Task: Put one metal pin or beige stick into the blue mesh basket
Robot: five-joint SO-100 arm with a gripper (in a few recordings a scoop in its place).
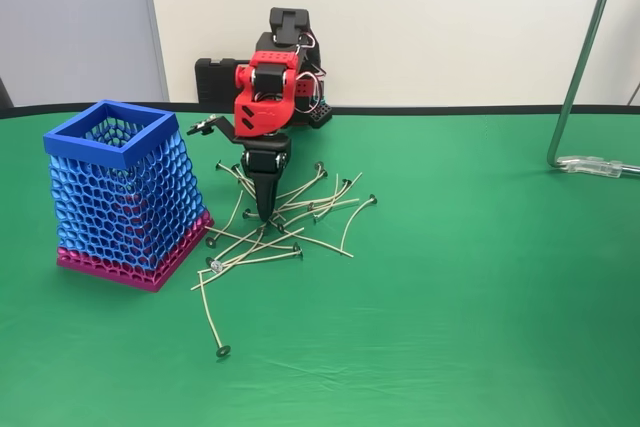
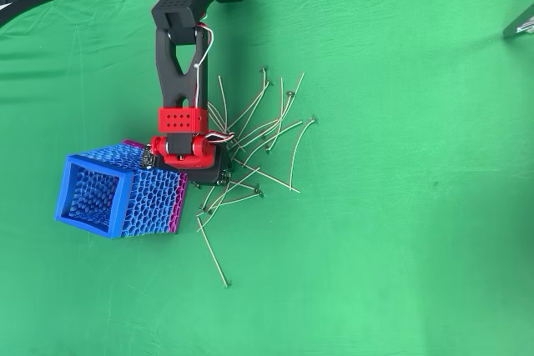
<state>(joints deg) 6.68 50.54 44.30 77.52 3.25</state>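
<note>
The blue mesh basket (image 1: 125, 192) (image 2: 117, 192) stands upright on the green cloth, with a square blue rim and a magenta base. Several beige sticks (image 1: 300, 209) (image 2: 259, 135) with dark disc heads lie in a loose, crossed pile just right of it in the fixed view. My gripper (image 1: 265, 213) (image 2: 209, 174) points down at a slight tilt into the left part of that pile. Its black fingers are part open, with a small gap between the tips that touch the sticks. The tips are too small to show whether a stick lies between them. One stick (image 1: 211, 317) (image 2: 214, 254) lies apart, nearer the front.
The red and black arm (image 1: 268, 97) (image 2: 179, 81) reaches from its base at the back edge of the table. A metal stand (image 1: 580, 77) rises at the right. Open green cloth spreads in front and to the right.
</note>
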